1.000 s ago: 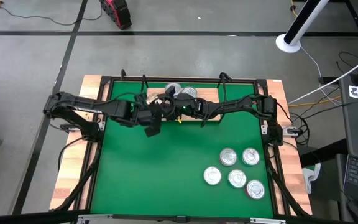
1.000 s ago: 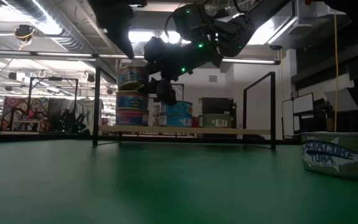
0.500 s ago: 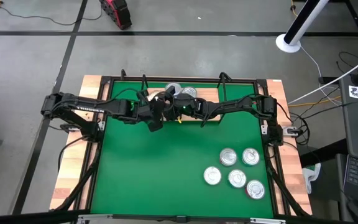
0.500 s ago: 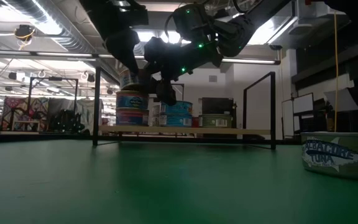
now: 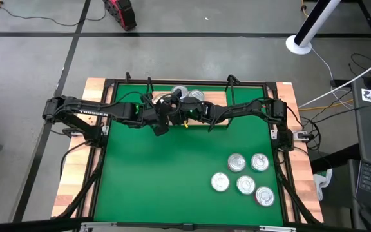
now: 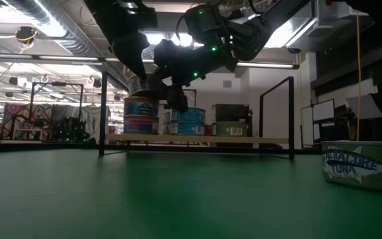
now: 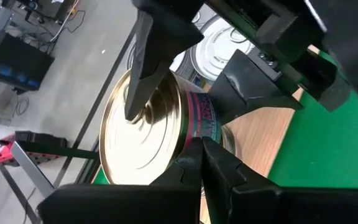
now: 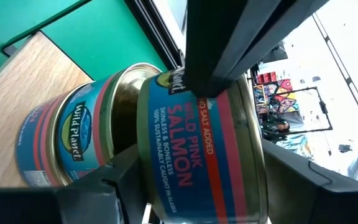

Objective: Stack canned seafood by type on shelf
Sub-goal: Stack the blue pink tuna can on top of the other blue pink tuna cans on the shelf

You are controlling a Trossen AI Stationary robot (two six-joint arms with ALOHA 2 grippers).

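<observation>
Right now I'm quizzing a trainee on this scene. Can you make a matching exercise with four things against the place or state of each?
Things:
1. left tool
2. right tool
3. five loose tins
4. shelf

Place or state:
A. on the green mat, on the right arm's side
B. shut, at the label of the top salmon tin
C. middle of the mat's far edge
D. part open around the top salmon tin

Pairs: 1-B, 2-D, 3-A, 4-C

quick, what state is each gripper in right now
Left gripper: shut, empty, beside the top salmon tin on the shelf.
Right gripper: jaws wide around that top salmon tin.
</observation>
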